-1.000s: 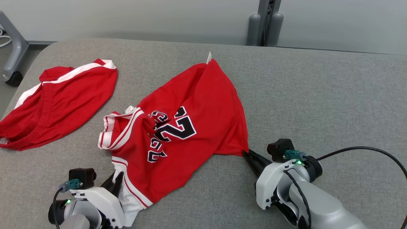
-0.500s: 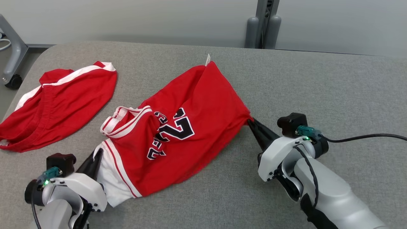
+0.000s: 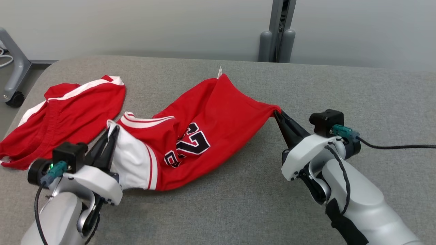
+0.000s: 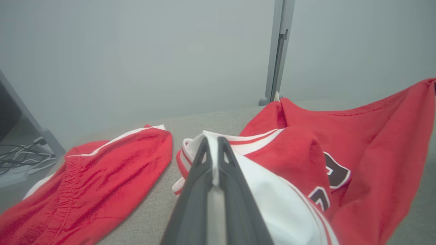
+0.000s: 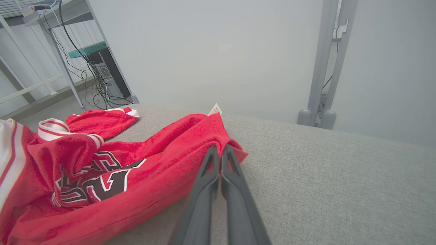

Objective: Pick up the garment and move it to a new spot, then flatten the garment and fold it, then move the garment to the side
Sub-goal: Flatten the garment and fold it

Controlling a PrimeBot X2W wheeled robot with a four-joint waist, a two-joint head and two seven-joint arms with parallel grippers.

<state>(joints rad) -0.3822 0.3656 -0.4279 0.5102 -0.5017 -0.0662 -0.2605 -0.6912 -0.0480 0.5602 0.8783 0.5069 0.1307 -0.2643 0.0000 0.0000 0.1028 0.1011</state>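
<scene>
Head view: the jersey (image 3: 211, 115) lies across the middle of the grey worktop (image 3: 340, 95), stretched between the two claws. The left claw (image 3: 114, 129), at 8 o'clock in the frame, has its fingers together and is clamped on the white, red-striped edge of the jersey. The right claw (image 3: 277, 113), at 3 o'clock from the jersey's centre, is also closed and is clamped on a red corner of the fabric. That corner is raised off the worktop, and a shadow lies beneath the cloth next to it. Between the two grips the fabric sags, and its lower fold rests on the worktop at 6 o'clock. Dark numerals (image 3: 190, 143) with white outlines face up, partly hidden in a crease. A small white label (image 3: 219, 72) stands at the jersey's 12 o'clock edge.

Red shorts (image 3: 75, 109) with a white stripe lie flat at 9 o'clock from the jersey, near the worktop's left edge. They are just beside the jersey; the left wrist view shows a strip of bare worktop between the two.

Left wrist view: both dark fingers meet on a band of white fabric pinched between them.

Right wrist view: both fingers press together, with their tips buried in a red fold.

A black cable (image 3: 391, 147) leaves the right wrist toward 3 o'clock. A grey post (image 3: 277, 34) stands behind the worktop at 12 o'clock.
</scene>
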